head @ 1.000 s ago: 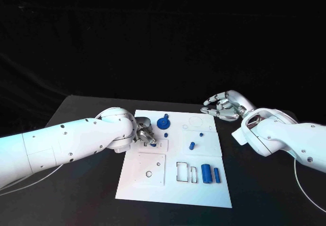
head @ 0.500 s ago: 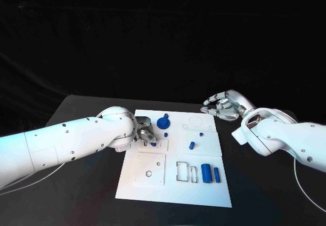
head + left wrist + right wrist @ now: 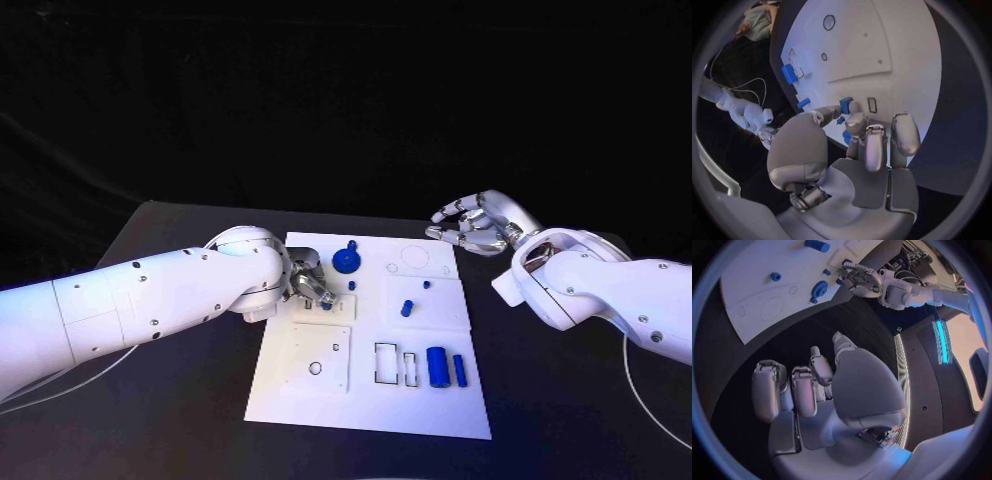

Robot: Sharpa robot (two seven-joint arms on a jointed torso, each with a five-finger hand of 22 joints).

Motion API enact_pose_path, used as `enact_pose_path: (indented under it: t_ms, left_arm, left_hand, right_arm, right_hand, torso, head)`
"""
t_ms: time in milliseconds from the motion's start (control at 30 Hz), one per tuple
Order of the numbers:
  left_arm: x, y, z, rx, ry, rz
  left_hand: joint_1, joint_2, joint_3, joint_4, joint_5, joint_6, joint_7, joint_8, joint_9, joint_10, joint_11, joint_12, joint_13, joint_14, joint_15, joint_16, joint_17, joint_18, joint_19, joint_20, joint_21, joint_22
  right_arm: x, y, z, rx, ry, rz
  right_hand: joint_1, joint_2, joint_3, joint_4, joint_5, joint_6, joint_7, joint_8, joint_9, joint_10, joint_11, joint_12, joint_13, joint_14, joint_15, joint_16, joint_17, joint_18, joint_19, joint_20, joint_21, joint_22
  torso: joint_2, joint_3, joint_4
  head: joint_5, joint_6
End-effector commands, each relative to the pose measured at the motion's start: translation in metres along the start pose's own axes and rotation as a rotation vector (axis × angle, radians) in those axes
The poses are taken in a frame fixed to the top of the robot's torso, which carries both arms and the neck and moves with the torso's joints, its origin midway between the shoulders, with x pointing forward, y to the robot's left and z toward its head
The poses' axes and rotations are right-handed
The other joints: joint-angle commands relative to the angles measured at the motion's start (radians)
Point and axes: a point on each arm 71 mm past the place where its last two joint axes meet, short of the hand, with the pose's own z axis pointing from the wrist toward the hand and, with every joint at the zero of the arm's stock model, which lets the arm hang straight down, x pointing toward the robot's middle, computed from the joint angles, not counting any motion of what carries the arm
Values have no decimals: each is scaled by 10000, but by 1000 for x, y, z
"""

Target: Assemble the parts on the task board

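The white task board (image 3: 325, 400) lies mid-table. My left hand (image 3: 307, 283) sits over its near-left upper area, and in the left wrist view it pinches a small blue part (image 3: 846, 105) between thumb and a finger, just beside a small rectangular slot (image 3: 872, 104). A blue round part (image 3: 346, 262) stands just beyond that hand. Two small blue pegs (image 3: 407, 309) stand near the board's middle, and two blue blocks (image 3: 436, 367) lie beside an empty rectangular slot (image 3: 389, 365). My right hand (image 3: 473, 225) hovers off the board's far right corner, fingers apart and holding nothing.
Black table (image 3: 173, 420) surrounds the board on all sides. A white cable (image 3: 58, 385) trails across the table at the near left. In the right wrist view the left hand (image 3: 859, 277) and the blue round part (image 3: 819, 290) appear across the board (image 3: 761, 270).
The left hand with its blue part has barely crept toward the board's far side. The right hand has stayed where it was.
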Motion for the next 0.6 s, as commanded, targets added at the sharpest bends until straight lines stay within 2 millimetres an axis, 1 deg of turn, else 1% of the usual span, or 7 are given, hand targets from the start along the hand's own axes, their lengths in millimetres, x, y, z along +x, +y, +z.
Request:
enact_pose_path:
  t_ms: [33,333,367,400,433,500,600]
  left_arm:
    - [3,-3,0,112,285,43]
    - [2,-1,0,95,239,8]
    - [2,-1,0,94,220,-5]
    - [2,-1,0,93,202,-17]
    - [2,0,0,92,167,-39]
    - [1,0,-1,94,120,-78]
    - [1,1,-2,110,51,-177]
  left_hand:
    - [-100,23,-116,11,-40,41,65,-55,3,47,-6,49,6,912,-57,43,2046,-65,68,6,54,17]
    - [-167,43,-725,357,-31,91,69,-107,27,54,-3,68,28,917,-56,57,2071,-72,88,1,61,52]
    - [-245,15,-907,486,-33,106,77,-116,33,56,3,72,30,919,-49,60,2078,-74,94,1,64,63]
    - [-256,11,-950,513,-32,109,77,-118,35,55,3,71,28,919,-49,60,2078,-74,96,2,64,66]
    - [-298,-10,-1081,590,-35,117,79,-124,40,54,6,68,23,920,-47,62,2081,-76,102,3,68,76]
    - [-352,-46,-1239,663,-44,126,83,-130,45,48,9,57,5,920,-44,63,2082,-76,102,4,67,76]
    - [-495,-18,-1573,717,-47,146,85,-153,53,58,12,71,22,922,-44,67,2091,-77,108,6,69,87]
  right_arm:
    - [1,0,0,-96,52,-18]
    - [1,0,0,-77,31,-20]
    - [1,0,0,-75,29,-20]
    - [1,0,0,-73,27,-20]
    - [1,0,0,-71,25,-20]
    - [0,0,0,-67,21,-21]
    - [0,-1,0,-57,11,-22]
  right_hand:
    - [-114,14,-44,25,-2,45,-21,34,-10,-30,-45,-39,-6,763,-69,-59,1290,88,47,-64,-40,1301]
    - [-319,16,-140,25,-98,26,-22,55,-25,-42,-44,-48,-35,760,-69,-73,1271,89,48,-65,-57,1297]
    - [-319,16,-140,25,-98,26,-22,55,-25,-42,-44,-48,-35,760,-69,-73,1271,89,48,-65,-57,1297]
    - [-344,15,-156,26,-103,24,-22,58,-27,-35,-44,-38,-27,760,-69,-74,1271,89,49,-65,-59,1297]
    - [-398,5,-211,17,-5,15,-23,69,-33,-39,-45,-38,-37,762,-70,-74,1276,89,51,-66,-63,1298]
    - [-415,2,-229,18,15,12,-23,71,-34,-44,-45,-43,-44,762,-70,-75,1274,88,53,-67,-62,1300]
    - [-429,-1,-243,20,22,10,-23,73,-36,-41,-45,-39,-42,762,-71,-77,1271,90,49,-67,-70,1295]
  torso:
    - [-4,-3,-4]
    - [0,-2,3]
    - [1,-1,4]
    - [4,-1,3]
    - [3,-2,1]
    - [3,0,-5]
    - [3,-2,-8]
  head:
    - [4,4]
    - [-3,25]
    - [-5,28]
    - [-8,33]
    - [-3,41]
    - [-10,52]
    - [-10,62]
